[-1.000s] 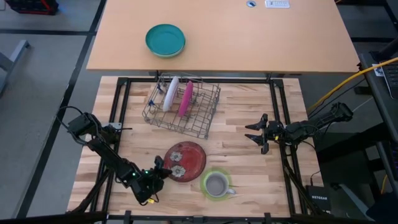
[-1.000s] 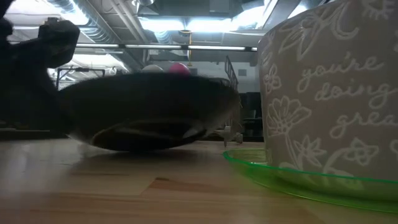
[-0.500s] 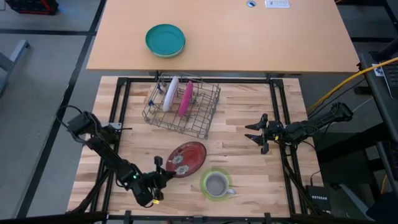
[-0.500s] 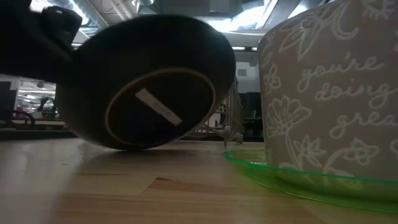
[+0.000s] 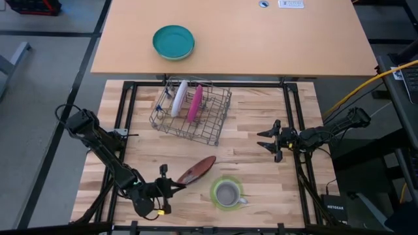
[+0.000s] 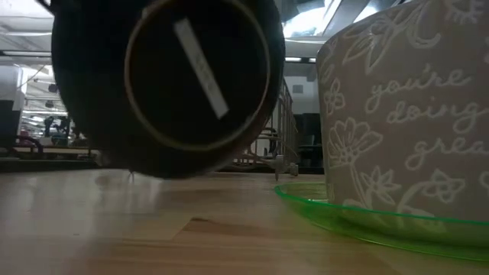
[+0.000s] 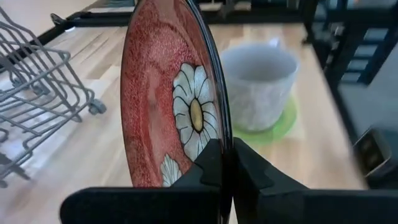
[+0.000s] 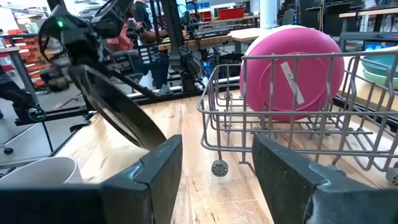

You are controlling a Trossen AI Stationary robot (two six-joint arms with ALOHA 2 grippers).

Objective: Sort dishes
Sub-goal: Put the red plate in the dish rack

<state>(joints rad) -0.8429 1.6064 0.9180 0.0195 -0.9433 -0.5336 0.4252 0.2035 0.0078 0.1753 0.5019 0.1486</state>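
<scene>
The left gripper (image 5: 171, 187) has its fingers clamped on the red plate's (image 5: 196, 169) rim, tilted above the bench beside the mug (image 5: 227, 194). Carry it edge-on into a free rack (image 5: 191, 111) slot. Right gripper (image 5: 272, 140) waits, fingers apart.

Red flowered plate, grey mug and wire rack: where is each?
Red flowered plate (image 7: 163, 106), left wrist view, patterned face.
Grey mug (image 5: 226, 193), high view, inside.
Wire rack (image 5: 210, 127), high view, right-hand wires.
</scene>
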